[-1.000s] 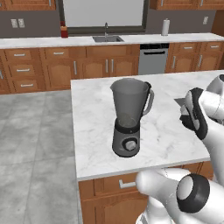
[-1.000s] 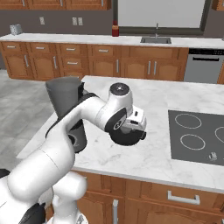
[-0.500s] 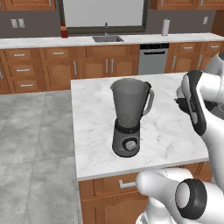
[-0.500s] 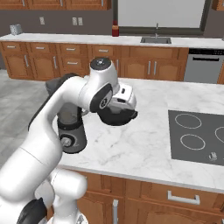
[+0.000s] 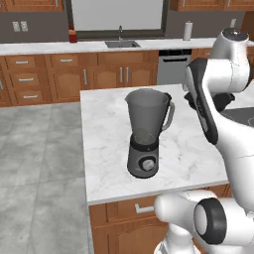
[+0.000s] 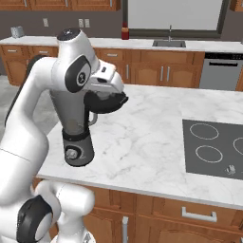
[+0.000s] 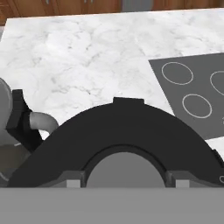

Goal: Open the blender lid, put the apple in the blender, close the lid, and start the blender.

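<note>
**Lid held in the air beside an open jar**

The marble island (image 5: 104,163) carries one blender (image 5: 145,133), standing upright near its front edge with the rim of the jar bare. One cooktop (image 6: 216,147) is set into the island on the far side from the blender, with three rings in view on it.

The single arm has its gripper (image 6: 108,98) up level with the top of the jar, just beside it on the cooktop side. It is clamped on the one blender lid (image 7: 120,146), a dark disc held roughly flat, clear of the counter. From the hand's own camera the jar (image 7: 6,144) and its handle sit off to the lid's left and a little below.

So the jar lies sideways from the held lid, close by. I count no apple anywhere on the marble; where it is I cannot tell.
</note>
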